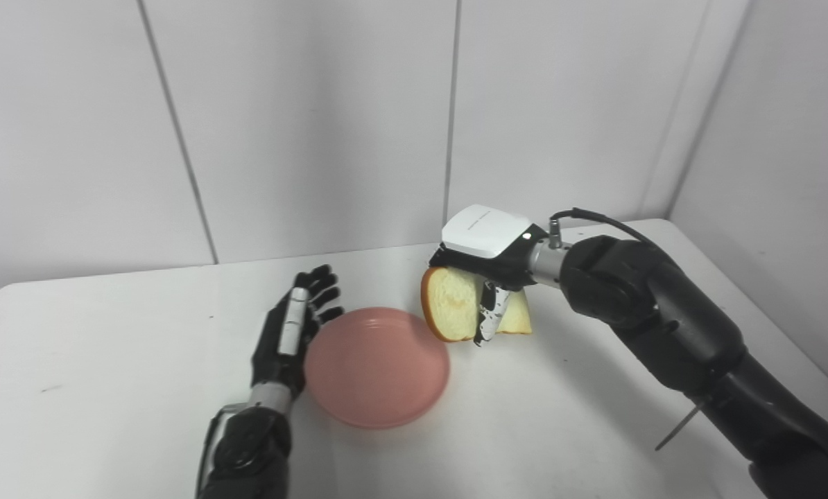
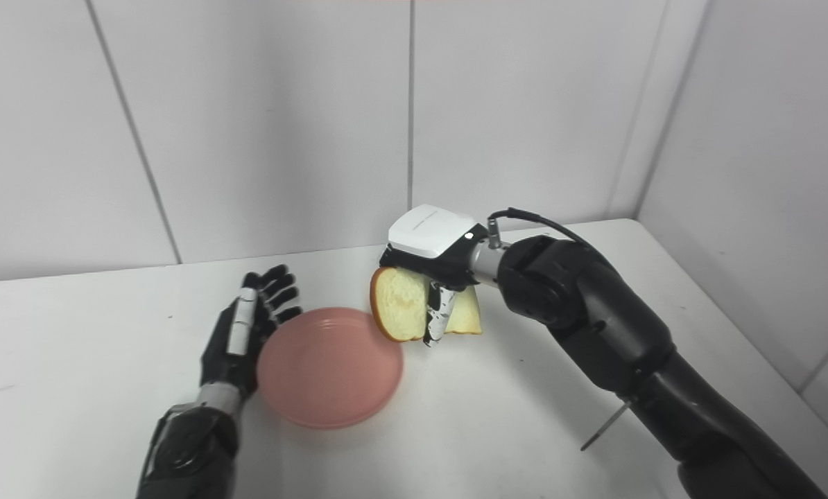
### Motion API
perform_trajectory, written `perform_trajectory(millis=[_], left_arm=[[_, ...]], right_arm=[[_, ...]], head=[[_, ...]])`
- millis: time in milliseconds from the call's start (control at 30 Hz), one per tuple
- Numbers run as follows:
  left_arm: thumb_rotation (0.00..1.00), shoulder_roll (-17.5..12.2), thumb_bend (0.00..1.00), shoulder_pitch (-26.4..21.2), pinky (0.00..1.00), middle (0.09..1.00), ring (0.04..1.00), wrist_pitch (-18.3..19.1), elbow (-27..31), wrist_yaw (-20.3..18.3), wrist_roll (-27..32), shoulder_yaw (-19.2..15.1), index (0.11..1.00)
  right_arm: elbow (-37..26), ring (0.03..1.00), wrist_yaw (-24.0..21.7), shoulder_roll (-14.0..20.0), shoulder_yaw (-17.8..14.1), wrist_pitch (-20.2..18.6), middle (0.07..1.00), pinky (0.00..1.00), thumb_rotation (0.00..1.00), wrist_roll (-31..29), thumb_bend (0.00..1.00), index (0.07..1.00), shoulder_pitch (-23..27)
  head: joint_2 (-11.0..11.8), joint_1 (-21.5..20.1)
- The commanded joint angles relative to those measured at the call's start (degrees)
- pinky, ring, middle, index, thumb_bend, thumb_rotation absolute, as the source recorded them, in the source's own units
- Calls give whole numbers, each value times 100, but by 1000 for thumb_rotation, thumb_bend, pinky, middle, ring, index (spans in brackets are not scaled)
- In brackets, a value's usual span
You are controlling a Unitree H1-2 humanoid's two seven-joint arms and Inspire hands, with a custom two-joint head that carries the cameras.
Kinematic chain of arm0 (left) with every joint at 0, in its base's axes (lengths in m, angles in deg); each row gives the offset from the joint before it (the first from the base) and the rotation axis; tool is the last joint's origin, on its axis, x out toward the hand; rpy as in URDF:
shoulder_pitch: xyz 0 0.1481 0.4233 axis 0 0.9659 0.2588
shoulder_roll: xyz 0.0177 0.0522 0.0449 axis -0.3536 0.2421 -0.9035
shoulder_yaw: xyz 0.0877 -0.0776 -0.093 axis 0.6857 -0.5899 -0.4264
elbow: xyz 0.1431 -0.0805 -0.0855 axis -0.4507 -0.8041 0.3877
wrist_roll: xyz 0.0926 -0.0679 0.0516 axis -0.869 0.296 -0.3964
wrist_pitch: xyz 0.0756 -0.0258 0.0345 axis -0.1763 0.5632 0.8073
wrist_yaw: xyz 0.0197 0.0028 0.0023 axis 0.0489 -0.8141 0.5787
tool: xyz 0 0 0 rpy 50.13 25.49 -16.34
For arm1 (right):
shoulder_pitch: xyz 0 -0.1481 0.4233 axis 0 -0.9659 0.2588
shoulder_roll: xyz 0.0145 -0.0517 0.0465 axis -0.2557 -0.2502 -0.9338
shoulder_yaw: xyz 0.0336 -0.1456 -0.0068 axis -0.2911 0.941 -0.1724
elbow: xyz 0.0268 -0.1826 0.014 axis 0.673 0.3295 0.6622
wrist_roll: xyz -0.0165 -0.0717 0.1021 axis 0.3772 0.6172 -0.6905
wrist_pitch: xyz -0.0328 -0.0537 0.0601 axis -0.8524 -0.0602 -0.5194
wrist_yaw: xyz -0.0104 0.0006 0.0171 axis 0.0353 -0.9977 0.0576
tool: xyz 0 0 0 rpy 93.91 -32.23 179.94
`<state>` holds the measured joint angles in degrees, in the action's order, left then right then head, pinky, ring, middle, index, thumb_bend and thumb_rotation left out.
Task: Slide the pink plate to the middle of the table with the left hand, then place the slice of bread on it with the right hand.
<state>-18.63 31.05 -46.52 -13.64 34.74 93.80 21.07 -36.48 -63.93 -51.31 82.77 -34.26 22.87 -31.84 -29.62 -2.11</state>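
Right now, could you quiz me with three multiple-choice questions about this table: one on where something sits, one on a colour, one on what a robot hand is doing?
1. The tan slice of bread is:
A. on the plate
B. beside the plate's far right edge
C. at the table's left end

2. The round shallow plate is:
A. pink
B. blue
C. green

3. The right robot hand is:
A. open
B. shut on the bread
C. out of view

Answers: B, the bread stands off the plate; A, plainly pink; B, fingers wrap the slice.

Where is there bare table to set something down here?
Bare: the table left of the left hand, and the near strip between pink plate and right arm. Crowded: mid-table, where the right hand holds the bread beside the plate.
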Motion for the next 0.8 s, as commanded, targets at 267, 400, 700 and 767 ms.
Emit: perform_trajectory(millis=[267,400,700,767], left_arm=[[813,290,790,-17,693,786,777,27,-794,304,-71,-7,734],[814,338,778,-85,689,787,766,-53,-940,336,-54,-45,736],[835,257,798,-48,694,807,812,-42,-895,398,-126,-54,740],[835,247,799,-13,716,807,820,-16,-850,373,-120,-56,741]], right_arm=[[237,272,143,-486,51,243,469,204,0,-106,527,487,554],[448,274,229,-689,93,318,404,202,0,-117,521,510,636],[785,311,363,-1000,355,445,414,234,0,83,522,520,682],[784,329,353,-1040,407,432,420,253,0,142,522,521,657]], head=[[-71,524],[-40,663],[-77,663],[-93,638]])
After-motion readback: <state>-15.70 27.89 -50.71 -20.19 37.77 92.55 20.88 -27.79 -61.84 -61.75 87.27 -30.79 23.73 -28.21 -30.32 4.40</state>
